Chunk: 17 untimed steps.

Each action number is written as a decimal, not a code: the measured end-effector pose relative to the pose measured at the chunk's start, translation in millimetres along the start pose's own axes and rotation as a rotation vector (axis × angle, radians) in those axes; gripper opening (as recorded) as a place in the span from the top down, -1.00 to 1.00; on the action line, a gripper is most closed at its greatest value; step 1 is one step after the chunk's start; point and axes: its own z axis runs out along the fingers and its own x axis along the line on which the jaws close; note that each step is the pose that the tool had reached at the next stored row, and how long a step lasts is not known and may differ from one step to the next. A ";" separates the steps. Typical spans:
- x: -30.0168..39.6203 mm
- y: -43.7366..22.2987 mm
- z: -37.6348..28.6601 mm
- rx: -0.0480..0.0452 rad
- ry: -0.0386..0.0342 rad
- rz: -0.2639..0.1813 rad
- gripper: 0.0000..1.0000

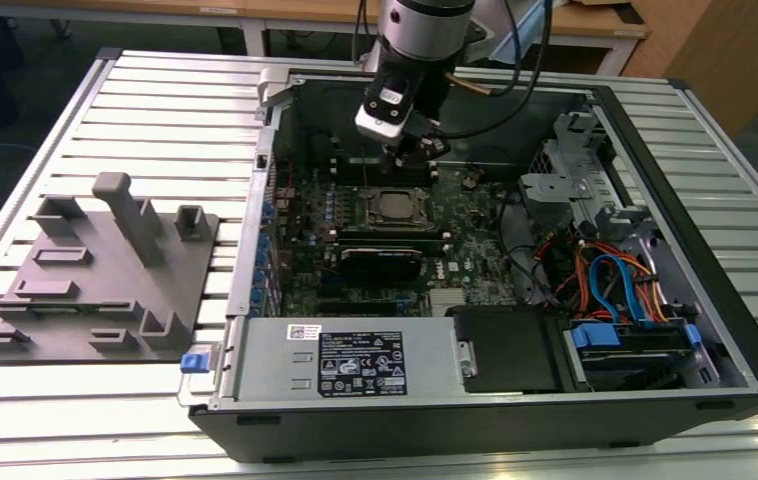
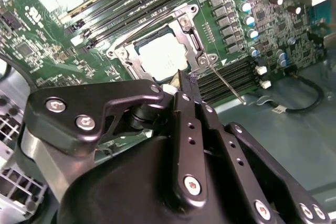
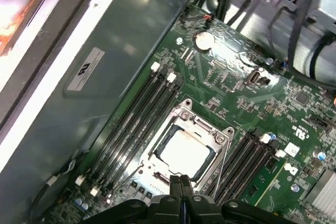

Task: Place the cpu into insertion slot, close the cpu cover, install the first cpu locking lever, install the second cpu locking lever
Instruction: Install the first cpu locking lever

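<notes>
Your gripper (image 2: 186, 80) has its jaws pressed together with nothing between them, and it hangs just above the socket's near edge. In both wrist views the fingertips (image 3: 181, 179) overlap the frame's rim. The cpu (image 2: 163, 56) lies flat in the slot (image 3: 161, 136), and the cover (image 2: 184, 35) is down around it, so its silver top shows through the window. What matters is the lever (image 2: 226, 82). It is a thin rod just beside your fingertips that starts at the cover's corner and runs out slantwise over the memory slots (image 2: 231, 74); by my reading it is not latched. Memory slots flank the socket on both long sides. The case wall (image 3: 105, 77) stands close by, so you have room above but little at board level.
</notes>
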 end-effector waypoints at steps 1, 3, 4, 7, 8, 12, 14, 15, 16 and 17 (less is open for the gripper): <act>0.0 0.0 0.0 0.0009 0.0001 -0.014 0.79; 0.0 0.0 0.1 0.0028 0.0001 -0.041 0.79; 0.0 0.0 0.1 0.0037 0.0002 -0.055 0.79; 0.0 0.0 0.3 0.0069 0.0003 -0.101 0.79; 0.0 0.0 0.4 0.0080 0.0003 -0.118 0.79; -0.1 -0.1 0.6 0.0111 0.0000 -0.171 0.79; 0.0 -0.1 0.7 0.0053 -0.0050 -0.180 0.79; 0.0 -0.2 0.7 -0.0006 -0.0098 -0.184 0.79; 0.0 -0.2 0.8 -0.0054 -0.0137 -0.187 0.79; 0.0 -0.1 0.9 -0.0074 -0.0155 -0.195 0.79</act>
